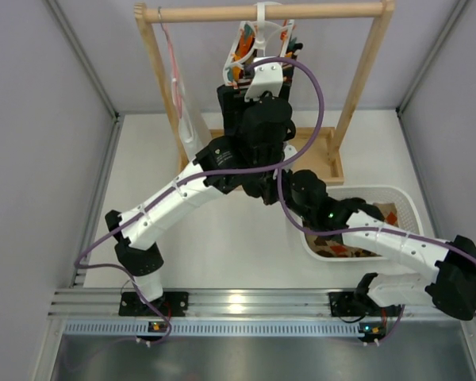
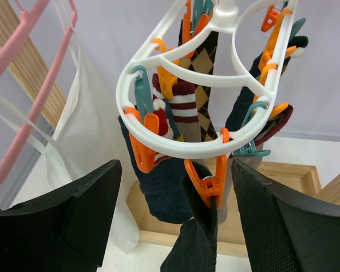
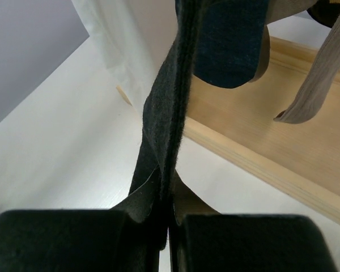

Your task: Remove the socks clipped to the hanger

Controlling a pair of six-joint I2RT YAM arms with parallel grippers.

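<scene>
White table (image 1: 214, 238), wooden rack (image 1: 363, 75) at the back, arms mostly hiding the hanger (image 1: 262, 28) from above. Left wrist cam shows socks (image 2: 184, 110) pegged on it, with the left gripper (image 2: 175, 170) wide open just below. Right wrist cam shows the right gripper (image 3: 169, 226) clamped on a dangling black sock (image 3: 167, 130).

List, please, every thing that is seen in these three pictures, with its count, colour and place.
wooden rack: one, pale, far side of table
hanger: one, white, on the rack's bar
pegs: many, orange and teal, around the hanger
black sock: one, pegged, hanging
navy sock: one, behind it
striped sock: one, red-white cuff, inside loop
diamond sock: one, brown-orange, beside it
taupe sock: one, hanging
pink hanger: one, left
white cloth: one, beside it
basket: one, white, right
table: one, white
left hand: black, open
right hand: black, shut on black sock
</scene>
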